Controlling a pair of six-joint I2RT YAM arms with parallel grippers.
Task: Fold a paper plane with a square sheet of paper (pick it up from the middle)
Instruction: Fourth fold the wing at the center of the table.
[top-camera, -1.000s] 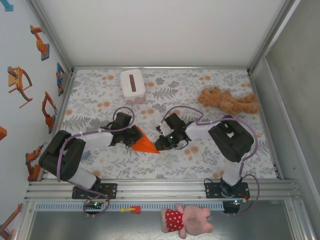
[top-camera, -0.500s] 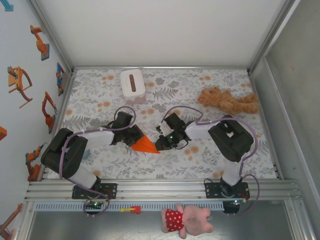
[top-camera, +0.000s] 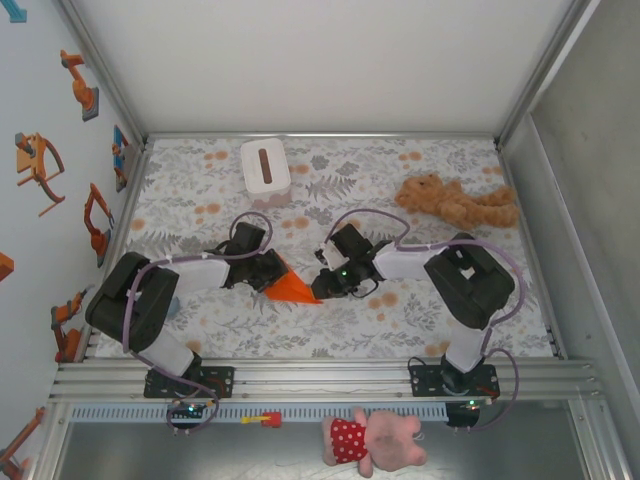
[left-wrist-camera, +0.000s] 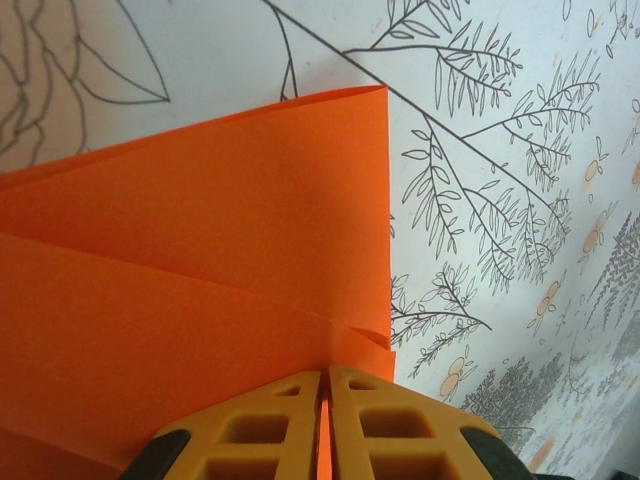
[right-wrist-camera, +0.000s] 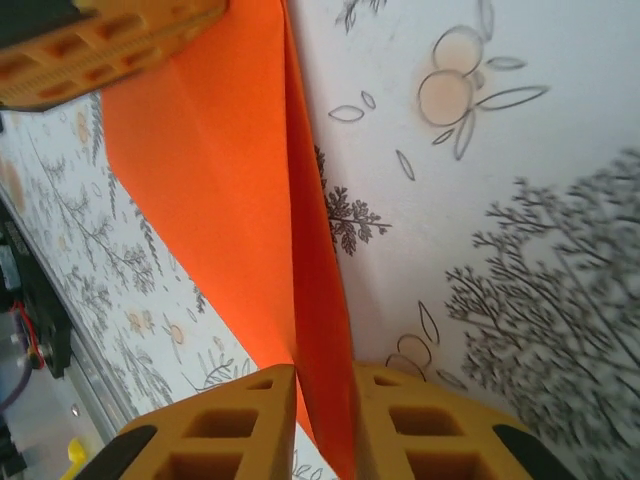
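The folded orange sheet of paper (top-camera: 293, 288) is a pointed wedge between the two grippers at the table's middle. My left gripper (top-camera: 271, 272) is shut on its wide end, and a thin orange strip is pinched between the jaws (left-wrist-camera: 325, 385). In the left wrist view, layered orange folds (left-wrist-camera: 200, 250) spread out ahead. My right gripper (top-camera: 322, 284) is at the pointed end. Its jaws (right-wrist-camera: 322, 385) stand a little apart, with the paper's narrow tip (right-wrist-camera: 220, 150) running loosely between them. The left fingers (right-wrist-camera: 100, 40) show at the top left of the right wrist view.
A white tissue box (top-camera: 265, 168) stands at the back left. A tan plush toy (top-camera: 455, 202) lies at the back right. A pink plush (top-camera: 375, 440) lies below the front rail. The floral tablecloth (top-camera: 400, 320) is walled on the left and right.
The right gripper's jaws have parted from a tight pinch on the paper's tip. Both arms and the paper have barely shifted.
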